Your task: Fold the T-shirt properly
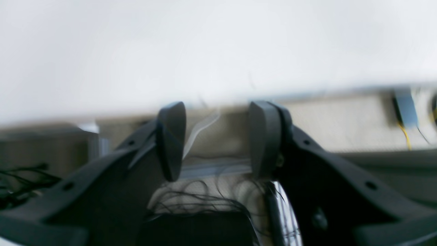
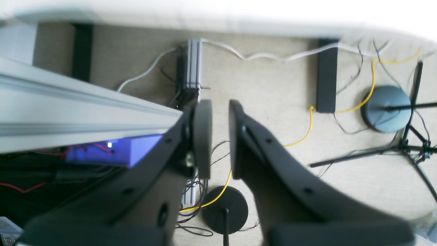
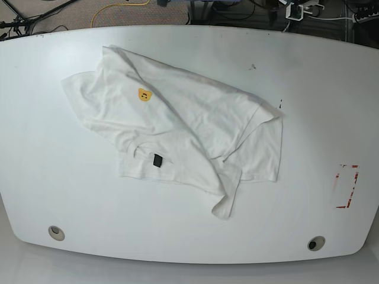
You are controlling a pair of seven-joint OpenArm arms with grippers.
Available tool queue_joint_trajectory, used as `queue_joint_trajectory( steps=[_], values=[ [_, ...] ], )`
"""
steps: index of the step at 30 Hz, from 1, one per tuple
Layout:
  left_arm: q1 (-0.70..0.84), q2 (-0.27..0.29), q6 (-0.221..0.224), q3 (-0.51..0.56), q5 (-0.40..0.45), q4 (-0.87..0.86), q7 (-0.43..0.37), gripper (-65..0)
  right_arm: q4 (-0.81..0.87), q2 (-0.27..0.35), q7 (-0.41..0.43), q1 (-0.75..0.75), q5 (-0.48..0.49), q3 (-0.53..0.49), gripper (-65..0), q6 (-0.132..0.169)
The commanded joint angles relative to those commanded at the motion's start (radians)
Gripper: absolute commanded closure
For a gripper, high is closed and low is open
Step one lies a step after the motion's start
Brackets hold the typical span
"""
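**Both claws off the table, shirt crumpled and untouched**

Closest to the lens in the left wrist view: the left gripper [image 1: 215,140], jaws parted wide, nothing between the pads, only blurred carpet and loose black wires behind. Above the fingertips, a pale out-of-focus band, probably the table edge. In the right wrist view, the right gripper [image 2: 218,136], jaws standing narrow with a thin gap, also holding nothing; below it, floor, a yellow cable [image 2: 309,128] and an aluminium rail [image 2: 78,112]. Probably parked low and beside the table, as a rest pose.

Farther off, in the base view: no arm visible at all. On the white table [image 3: 331,89], the T-shirt [image 3: 183,118], lying crumpled and slanted, left of centre. Small bear face [image 3: 143,94] upward near the far side, black tag [image 3: 157,160] nearer the front edge, 1 folded-over corner pointing to the near edge. Shirt well apart from both claws. Folding apparently not yet begun; flattening likely needed first.
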Motion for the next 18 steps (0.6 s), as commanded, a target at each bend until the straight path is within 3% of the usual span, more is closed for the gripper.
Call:
queue_joint_trajectory(
  steps=[7, 18],
  values=[
    [0.034, 0.037, 0.0, 0.002, -0.015, 0.047, -0.007, -27.7, 0.026, -0.005, 0.008, -0.046, -0.002, -0.007, -8.5, -0.001],
    [0.068, 0.044, 0.002, 0.013, -0.028, 0.127, 0.002, -27.4, 0.061, -0.003, 0.009, -0.097, -0.002, -0.008, -8.7, -0.009]
  ],
)
